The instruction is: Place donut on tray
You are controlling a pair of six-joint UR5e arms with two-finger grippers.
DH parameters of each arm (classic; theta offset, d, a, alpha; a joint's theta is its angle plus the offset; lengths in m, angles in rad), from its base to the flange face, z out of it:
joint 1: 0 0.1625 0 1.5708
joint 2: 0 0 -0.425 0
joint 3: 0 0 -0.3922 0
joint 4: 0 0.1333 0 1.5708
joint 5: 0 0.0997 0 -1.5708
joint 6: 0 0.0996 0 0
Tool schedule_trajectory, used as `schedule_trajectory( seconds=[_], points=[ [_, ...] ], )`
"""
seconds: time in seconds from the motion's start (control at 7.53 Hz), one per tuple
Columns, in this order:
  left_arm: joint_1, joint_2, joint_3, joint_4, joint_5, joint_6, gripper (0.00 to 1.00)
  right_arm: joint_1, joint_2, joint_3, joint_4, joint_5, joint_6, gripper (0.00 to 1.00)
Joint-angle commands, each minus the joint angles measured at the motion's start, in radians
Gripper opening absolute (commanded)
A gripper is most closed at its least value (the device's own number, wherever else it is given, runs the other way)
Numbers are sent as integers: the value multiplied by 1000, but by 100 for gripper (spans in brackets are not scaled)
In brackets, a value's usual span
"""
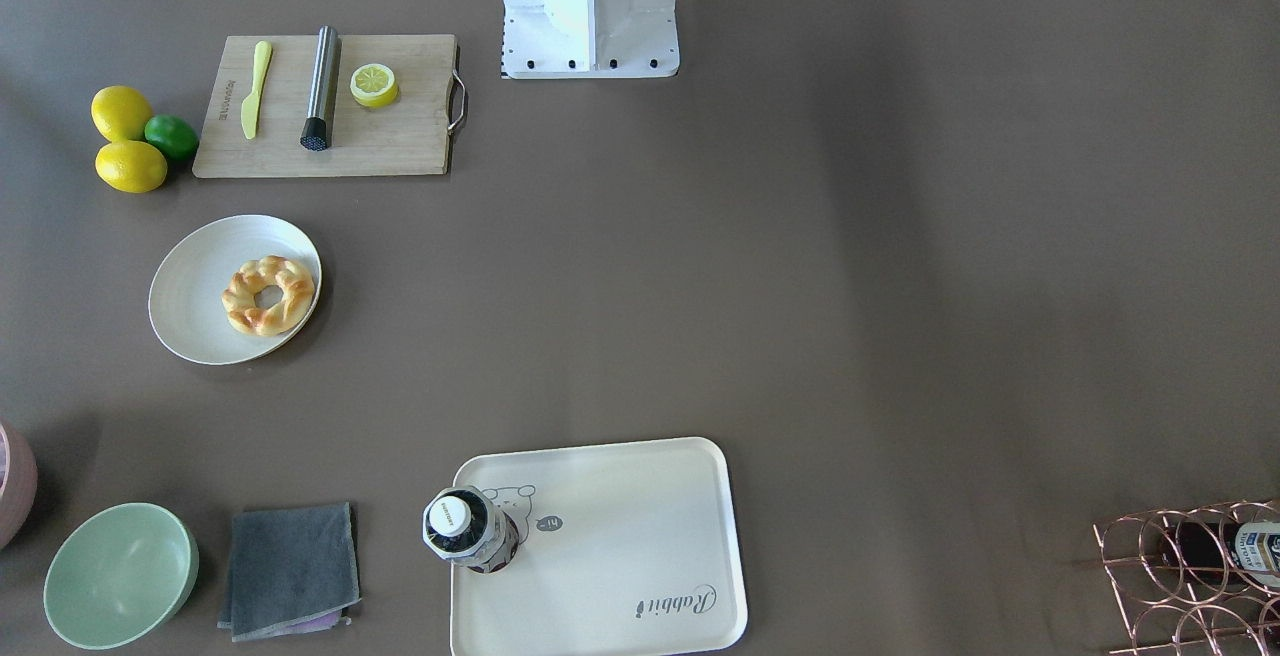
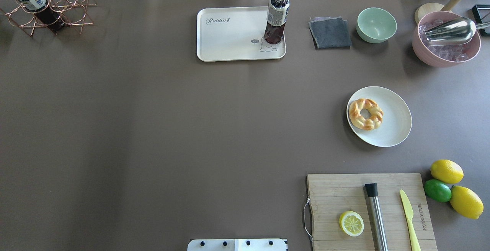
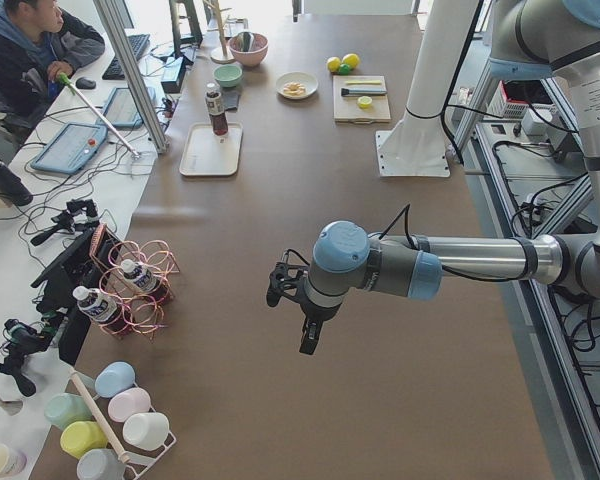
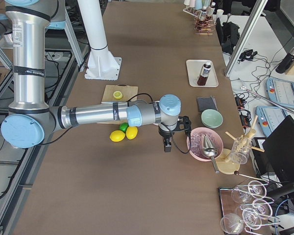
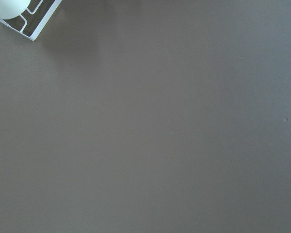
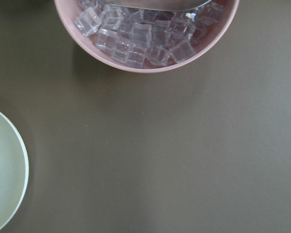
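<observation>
Donut (image 2: 365, 114) sits on the round white plate (image 2: 398, 128), close to the plate's left rim, on the right side of the desk (image 2: 153, 128) in the overhead view. The tray (image 2: 229, 36) is at the far edge near the middle, well apart from it.

Our main worry is the bottle (image 2: 276, 17) standing upright on the tray's right end. Anything coming over from the plate side gets there first, so a low carry could knock it over. We'd aim for the bare left half of the tray. Also, with the donut so near the rim, a sloppy pinch could drag or tilt the plate instead of lifting the pastry. And that glossy braided ring might just slip out.

Pose-wise, the right arm's forearm lies level over the desk. The right pincer (image 4: 168, 143) points straight down just beside the pink bowl (image 4: 205, 143) of ice cubes, not over the donut. The left pincer (image 3: 308, 335) hangs the same way above bare desk, away from both. They only show in the side views, but both are wide open.
</observation>
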Motion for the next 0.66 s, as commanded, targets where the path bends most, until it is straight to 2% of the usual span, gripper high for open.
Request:
schedule_trajectory(
  seconds=[0.0, 0.27, 0.53],
  points=[
    [2, 0, 2, 5, 0, -4, 98, -208, 3, -40, 276, -7, 382, 100],
    [5, -3, 2, 5, 0, -5, 98, -323, 21, -139, 496, -49, 553, 99],
    [5, -8, 4, 7, 0, -5, 97, -406, 74, -181, 526, -97, 662, 94]
  ],
)
